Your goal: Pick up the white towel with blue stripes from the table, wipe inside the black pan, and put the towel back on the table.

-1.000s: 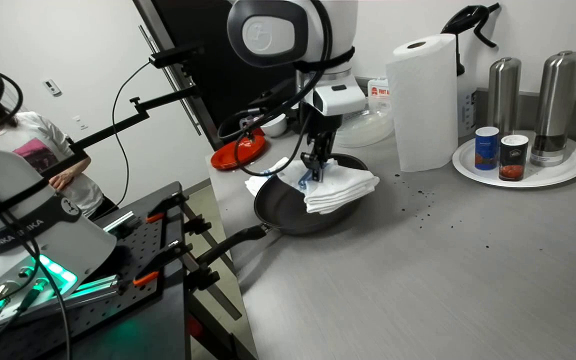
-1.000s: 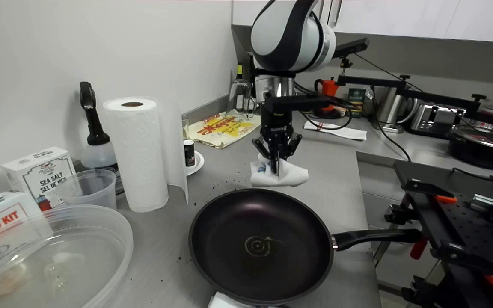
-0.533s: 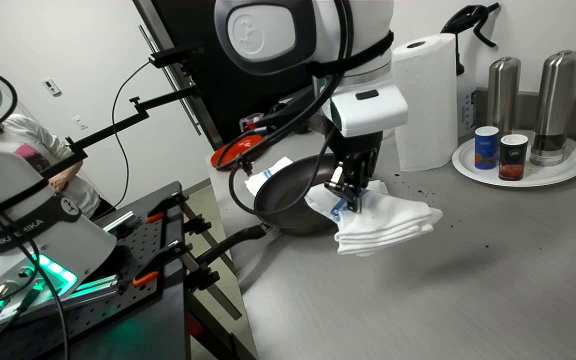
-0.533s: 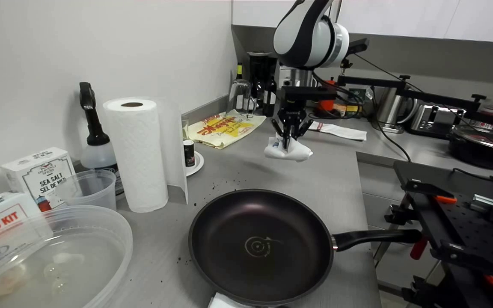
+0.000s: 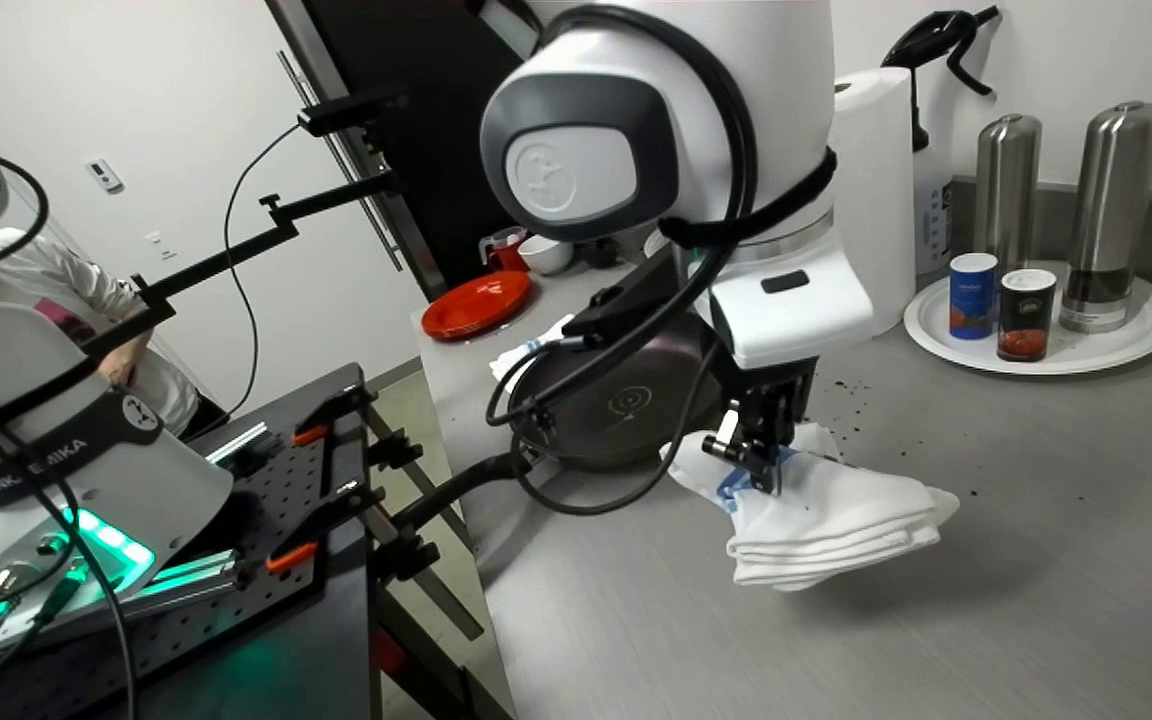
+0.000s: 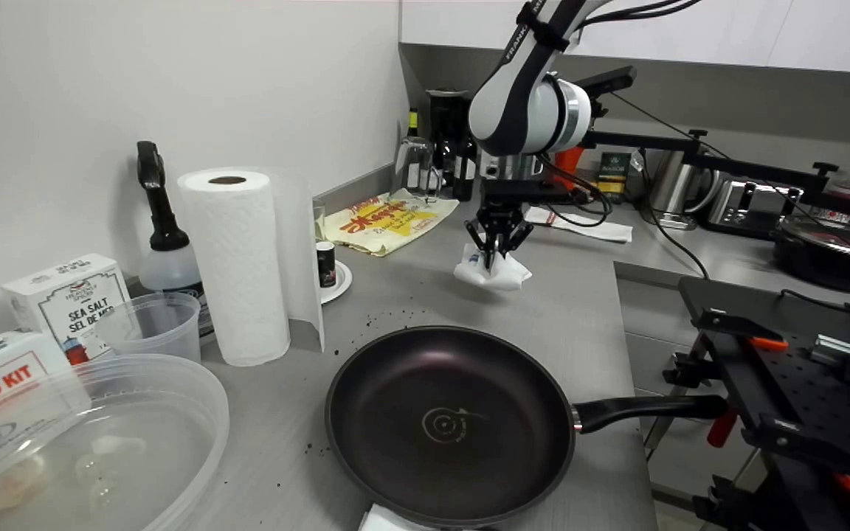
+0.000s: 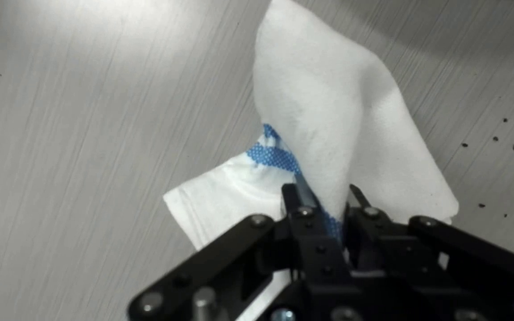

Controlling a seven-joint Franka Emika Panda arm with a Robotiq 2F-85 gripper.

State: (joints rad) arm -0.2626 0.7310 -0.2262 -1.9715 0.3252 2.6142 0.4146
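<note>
My gripper is shut on the folded white towel with blue stripes. The gripper and towel also show in the other exterior picture, past the pan. In the wrist view the towel is bunched between the fingers, its ends spreading out on both sides. The towel hangs a little above the table, with a shadow under it. The black pan stands on the table beside the towel, its inside visible; the arm's cables partly cover the pan in an exterior view.
Another white cloth with blue stripes lies at the pan's far side. A paper towel roll and clear tub stand near the pan. A white plate holds shakers and grinders. Dark crumbs are scattered. The pan's handle points toward the table edge.
My gripper has carried the towel from over the pan's edge to beside the pan, over the table. In the last half second it has moved farther from the pan and lower.
</note>
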